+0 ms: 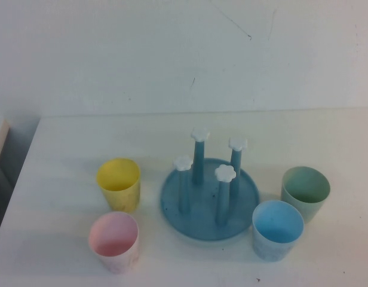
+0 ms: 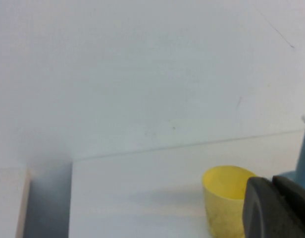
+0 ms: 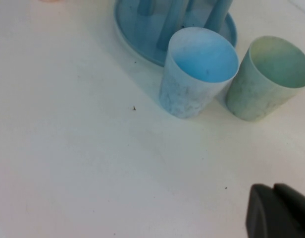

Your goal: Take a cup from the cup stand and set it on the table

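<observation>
A plain white wall backs the table (image 1: 64, 251), a broad white top that carries everything in view. At its middle sits the cup stand (image 1: 209, 200), a round blue dish whose four flower-topped pegs all stand bare. The cup (image 1: 277, 229), the sky-blue tumbler, is upright and mouth-up on the table just beside the stand's rim, on the robot's right and toward the near edge, so the job looks finished. The pale green cup (image 1: 305, 192) stands just beyond it, also right of the stand; the yellow cup (image 1: 119, 183) and pink cup (image 1: 115, 241) stand on the stand's left.

The blue cup looks light, thin-walled and smooth, likely to flex or skid under a hard squeeze; if it needed moving, a gentle pinch across the rim or upper wall would suit best.

The left gripper (image 2: 279, 206) hangs back beside the yellow cup, its dark fingers seemingly closed together, holding nothing. The right gripper (image 3: 279, 212) hovers over bare table, near the blue cup, likewise appearing closed and empty.
</observation>
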Robot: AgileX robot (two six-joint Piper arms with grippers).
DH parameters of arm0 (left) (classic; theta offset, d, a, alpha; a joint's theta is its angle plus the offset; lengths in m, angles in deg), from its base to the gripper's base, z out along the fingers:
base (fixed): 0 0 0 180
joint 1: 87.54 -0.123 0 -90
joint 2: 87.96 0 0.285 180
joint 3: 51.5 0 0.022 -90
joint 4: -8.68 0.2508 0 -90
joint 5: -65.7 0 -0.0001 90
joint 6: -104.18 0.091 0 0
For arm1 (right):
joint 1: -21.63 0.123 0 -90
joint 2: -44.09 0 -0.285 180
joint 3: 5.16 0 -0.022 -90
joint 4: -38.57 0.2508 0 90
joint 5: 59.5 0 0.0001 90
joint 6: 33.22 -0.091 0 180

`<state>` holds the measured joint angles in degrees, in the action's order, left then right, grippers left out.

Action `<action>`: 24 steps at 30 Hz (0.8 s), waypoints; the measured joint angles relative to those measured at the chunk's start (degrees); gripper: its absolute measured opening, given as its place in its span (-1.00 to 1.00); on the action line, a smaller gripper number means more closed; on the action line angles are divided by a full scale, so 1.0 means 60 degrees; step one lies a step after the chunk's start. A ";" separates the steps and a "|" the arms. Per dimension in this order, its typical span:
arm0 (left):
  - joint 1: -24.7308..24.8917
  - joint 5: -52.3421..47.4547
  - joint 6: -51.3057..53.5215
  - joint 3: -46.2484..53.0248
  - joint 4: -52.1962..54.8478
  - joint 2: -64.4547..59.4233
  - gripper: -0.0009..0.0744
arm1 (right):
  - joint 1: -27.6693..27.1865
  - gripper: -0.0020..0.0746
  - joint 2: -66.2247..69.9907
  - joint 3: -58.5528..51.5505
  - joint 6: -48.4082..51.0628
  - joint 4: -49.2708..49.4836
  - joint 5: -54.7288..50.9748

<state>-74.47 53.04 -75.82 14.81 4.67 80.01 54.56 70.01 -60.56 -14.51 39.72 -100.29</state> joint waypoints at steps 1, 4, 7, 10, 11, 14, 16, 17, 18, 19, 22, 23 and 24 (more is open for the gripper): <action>-0.0259 0.0282 -0.0077 0.0295 -0.0043 0.0126 -0.98 | 0.0000 -0.95 0.0000 0.0000 0.0000 0.0000 0.0000; -0.0832 0.0612 -0.0272 0.1031 -0.0080 0.0426 -0.98 | 0.0000 -0.95 0.0000 0.0000 0.0000 0.0000 0.0000; -0.1088 0.0689 -0.0309 0.1717 -0.0099 0.0676 -0.98 | 0.0000 -0.95 0.0000 0.0000 0.0000 0.0000 0.0000; -0.1146 0.0649 -0.0351 0.2034 -0.0113 0.0779 -0.98 | 0.0000 -0.95 0.0000 0.0000 0.0000 0.0000 0.0000; -0.1168 0.0543 -0.0392 0.2057 -0.0113 0.0793 -0.98 | 0.0000 -0.95 0.0000 0.0000 0.0000 0.0000 0.0000; -0.1168 -0.0051 -0.0418 0.2077 -0.0113 0.0793 -0.98 | 0.0000 -0.95 0.0000 0.0000 0.0000 0.0000 0.0000; -0.1168 -0.0403 -0.0418 0.2077 -0.0113 0.0793 -0.98 | 0.0000 -0.95 0.0000 0.0000 0.0000 0.0000 0.0000; -0.1168 -0.0597 -0.0436 0.2077 -0.0119 0.0793 -0.98 | 0.0000 -0.95 0.0000 0.0000 0.0000 0.0000 0.0000; -0.1168 -0.0749 -0.0451 0.2077 -0.0119 0.0793 -0.98 | 0.0000 -0.95 0.0000 0.0000 0.0000 0.0000 0.0000; -0.1168 -0.0848 -0.0459 0.2077 -0.0136 0.0793 -0.98 | 0.0000 -0.95 0.0000 0.0000 0.0000 0.0000 0.0000; -0.1168 -0.0893 -0.0474 0.2077 -0.0136 0.0793 -0.98 | 0.0000 -0.95 0.0000 0.0000 0.0000 0.0000 0.0000; -0.1168 -0.0893 -0.0474 0.2077 -0.0136 0.0793 -0.98 | 0.0000 -0.95 0.0000 0.0000 0.0000 0.0000 0.0000; -0.1168 -0.0909 -0.0474 0.2077 -0.0136 0.0793 -0.98 | 0.0000 -0.95 0.0000 0.0000 0.0000 0.0000 0.0000</action>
<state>-81.47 47.59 -78.66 27.27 3.85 84.77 54.56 70.01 -60.56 -14.51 39.72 -100.29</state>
